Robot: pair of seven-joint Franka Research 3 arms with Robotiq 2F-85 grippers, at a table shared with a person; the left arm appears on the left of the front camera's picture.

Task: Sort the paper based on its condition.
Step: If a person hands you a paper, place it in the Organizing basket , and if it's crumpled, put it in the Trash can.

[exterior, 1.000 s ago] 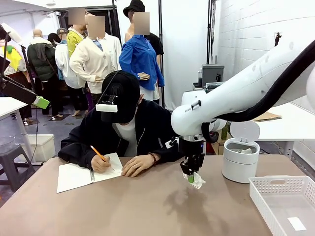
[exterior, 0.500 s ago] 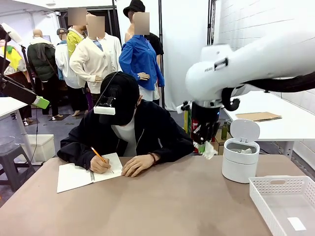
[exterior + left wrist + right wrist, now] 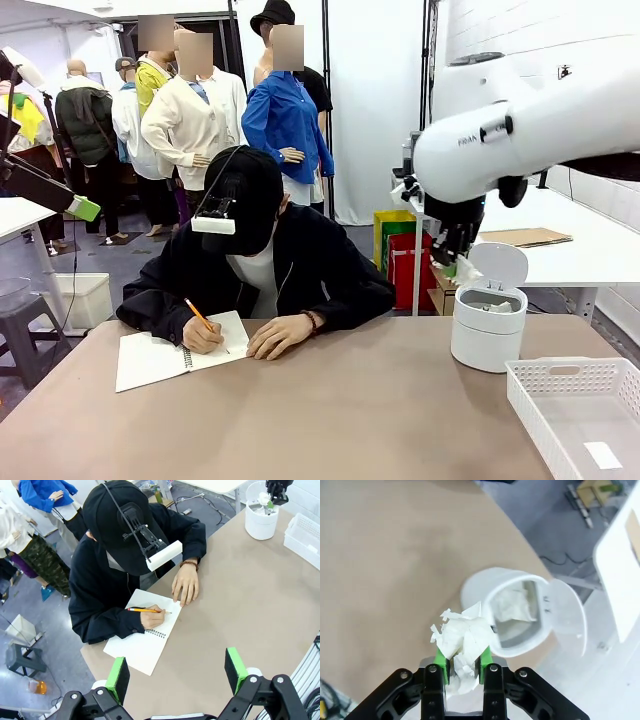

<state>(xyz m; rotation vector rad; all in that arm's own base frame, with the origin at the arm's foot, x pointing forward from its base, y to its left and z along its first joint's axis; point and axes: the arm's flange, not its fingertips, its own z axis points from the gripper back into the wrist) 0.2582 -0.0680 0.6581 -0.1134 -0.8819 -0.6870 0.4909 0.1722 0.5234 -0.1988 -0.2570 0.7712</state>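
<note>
While the paper [image 3: 462, 635] is clamped between the green pads of the right pincer [image 3: 464, 660], it is held in the air just beside the open mouth of the white bin [image 3: 472, 592], whose lid [image 3: 567, 615] is tipped back. Other white scraps [image 3: 512, 605] can be seen inside the bin. The wad is judged very light, soft and springy rather than fragile. It is gripped across its bulk, with torn flaps standing free beyond the pads, so a firm squeeze through the middle is advised. The left pincer [image 3: 176, 671] is spread wide and empty, high above the desk [image 3: 260, 605].
</note>
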